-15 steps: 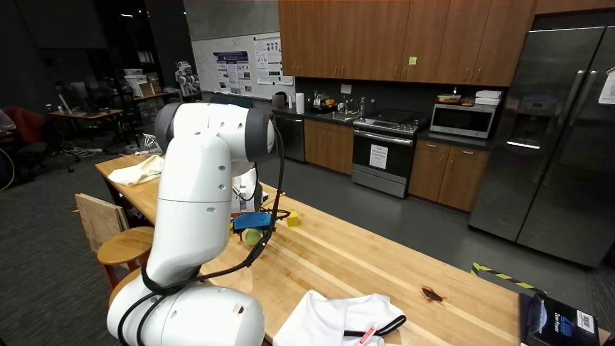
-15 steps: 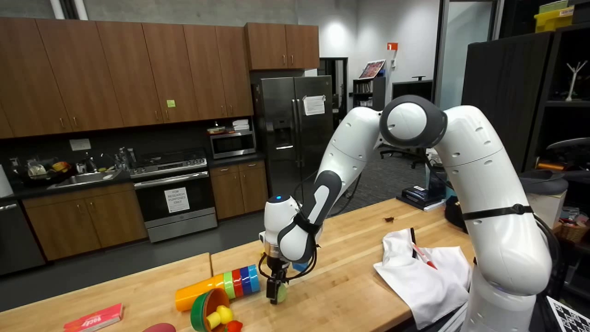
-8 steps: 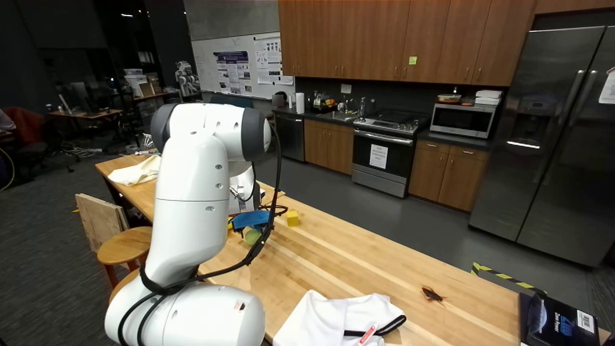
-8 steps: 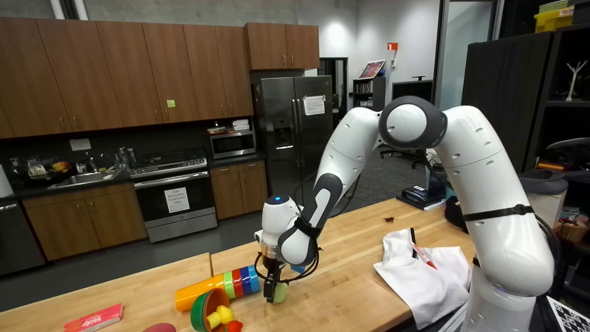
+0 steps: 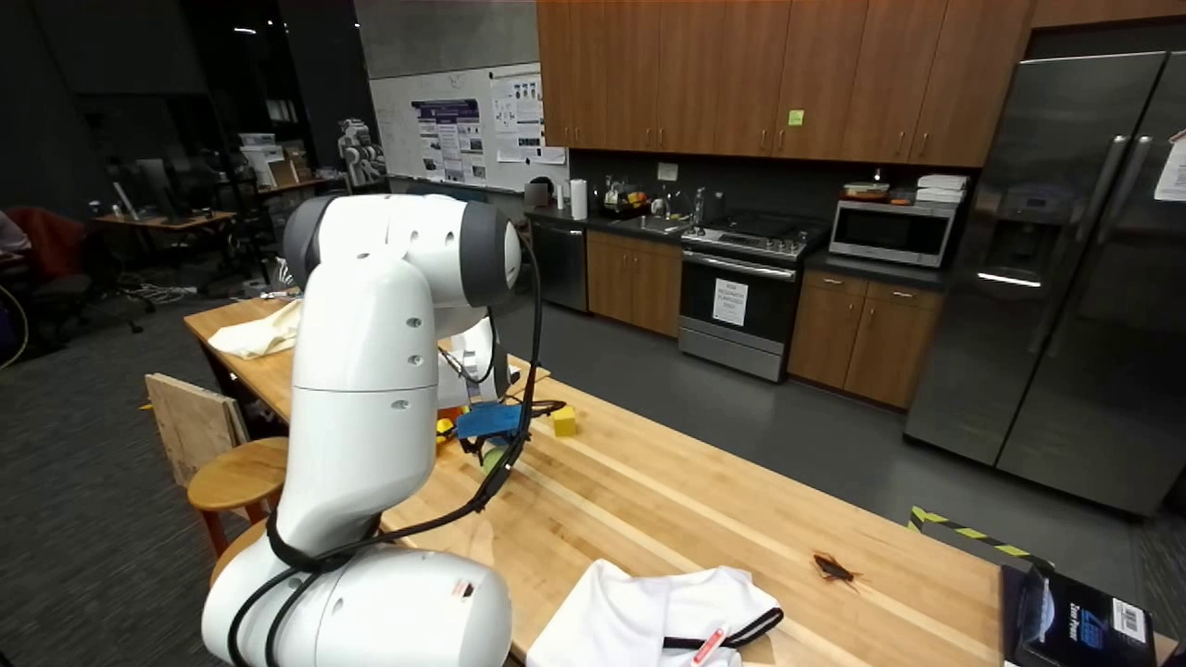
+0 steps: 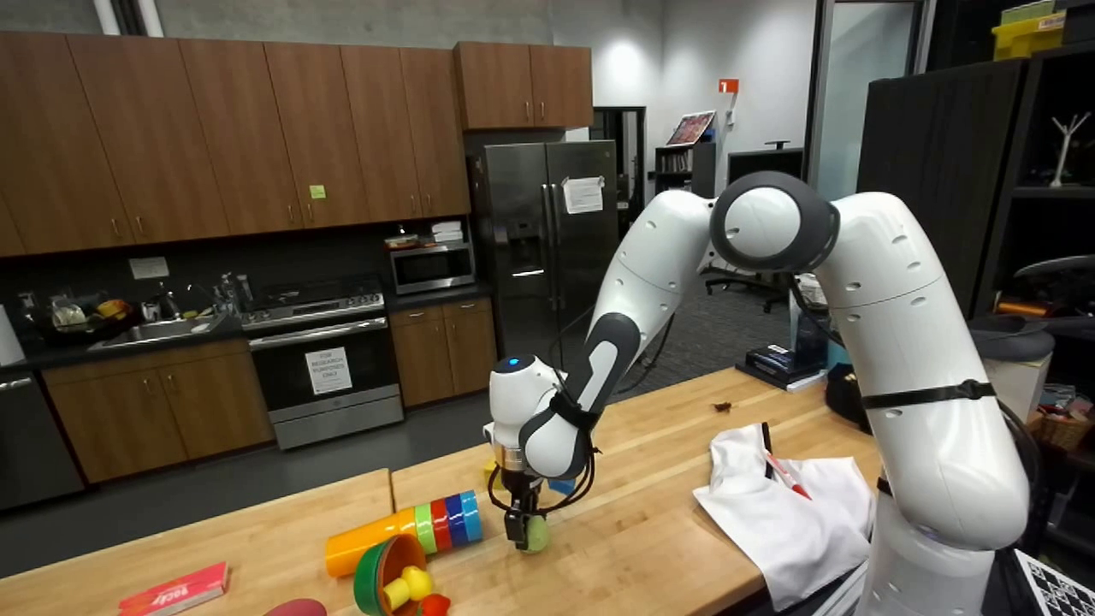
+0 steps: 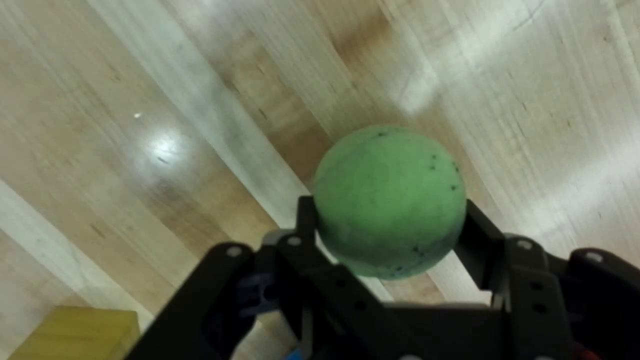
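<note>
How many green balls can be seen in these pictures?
1: a green ball, the same in all three views, held between the fingers. Others may be hidden behind the arm.

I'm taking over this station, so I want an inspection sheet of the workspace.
Surface: wooden table, glossy, reflecting light in the wrist view.
Job's things: green ball, marked with dark specks.
Clutter: stacked cups on their side, pink box, yellow block, white cloth bearing a red marker, insect-shaped object, real or toy unclear.
Gripper: closed on the ball; whether lifted, unclear.
Cables: black cable passing in front of the ball in an exterior view; contact unclear.
Surroundings: stove, refrigerator, a stool beside the table.
</note>
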`<state>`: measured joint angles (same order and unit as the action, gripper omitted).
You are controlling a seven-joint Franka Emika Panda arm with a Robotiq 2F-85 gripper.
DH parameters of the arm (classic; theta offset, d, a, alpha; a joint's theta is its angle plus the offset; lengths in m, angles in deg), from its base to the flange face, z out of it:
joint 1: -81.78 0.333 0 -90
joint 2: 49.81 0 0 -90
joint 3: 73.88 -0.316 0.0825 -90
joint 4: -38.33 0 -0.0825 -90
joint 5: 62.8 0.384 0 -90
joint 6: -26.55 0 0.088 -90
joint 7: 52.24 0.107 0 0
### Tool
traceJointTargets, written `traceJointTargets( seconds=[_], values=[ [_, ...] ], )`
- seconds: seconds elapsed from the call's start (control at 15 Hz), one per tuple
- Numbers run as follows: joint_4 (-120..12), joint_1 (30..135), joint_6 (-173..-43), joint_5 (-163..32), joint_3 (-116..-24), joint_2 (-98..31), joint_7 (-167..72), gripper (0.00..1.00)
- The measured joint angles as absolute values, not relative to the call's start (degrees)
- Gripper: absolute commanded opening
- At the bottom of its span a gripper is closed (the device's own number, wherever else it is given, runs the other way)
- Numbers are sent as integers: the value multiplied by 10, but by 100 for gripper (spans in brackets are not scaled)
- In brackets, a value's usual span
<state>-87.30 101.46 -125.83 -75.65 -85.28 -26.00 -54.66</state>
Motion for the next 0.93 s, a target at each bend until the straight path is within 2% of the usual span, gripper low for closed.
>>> traceJointTargets(
  seconds=[0.4,0.93],
  values=[
    [-938,1008,-1276,-823,-793,-314,-503,42],
    [-1130,934,-1426,-875,-672,-447,-426,42]
  ],
)
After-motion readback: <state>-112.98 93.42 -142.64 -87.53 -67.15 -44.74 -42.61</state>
